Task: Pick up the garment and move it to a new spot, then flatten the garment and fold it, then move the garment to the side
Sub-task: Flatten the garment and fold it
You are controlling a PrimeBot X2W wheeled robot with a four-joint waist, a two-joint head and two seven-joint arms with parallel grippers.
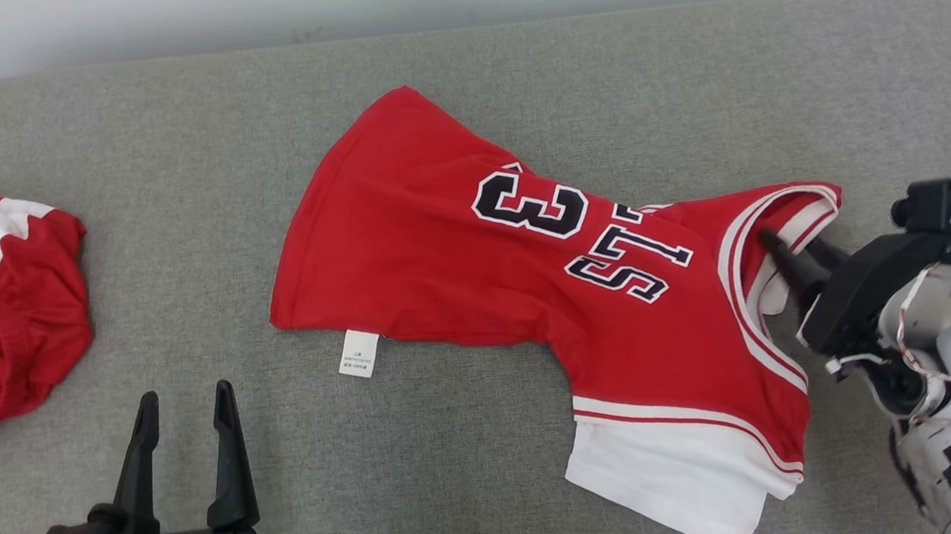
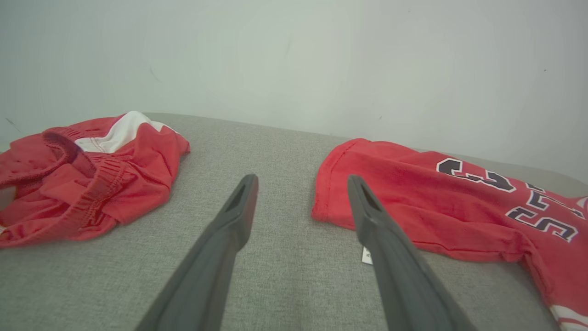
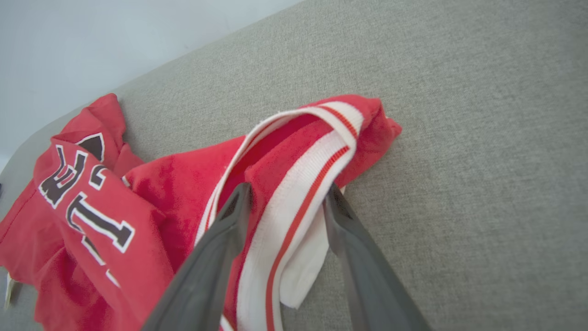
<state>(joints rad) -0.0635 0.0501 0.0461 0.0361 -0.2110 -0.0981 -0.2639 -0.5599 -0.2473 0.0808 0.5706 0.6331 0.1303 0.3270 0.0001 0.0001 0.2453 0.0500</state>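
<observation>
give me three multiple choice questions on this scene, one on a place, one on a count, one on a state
1. Where does the crumpled red garment lie relative to the jersey?
A) on the robot's left of it, apart
B) on top of it
C) on the robot's right of it

2. How many garments lie on the grey cushion?
A) one
B) two
C) four

3. How does the right pincer stand?
A) shut, high above the cushion
B) jaws apart astride the jersey's striped trim
C) shut on the crumpled red garment

Answers:
1 A, bare cushion separates them in the head view.
2 B, the jersey and the crumpled garment make two.
3 B, the right wrist view has a finger on each side of the trim.
</observation>
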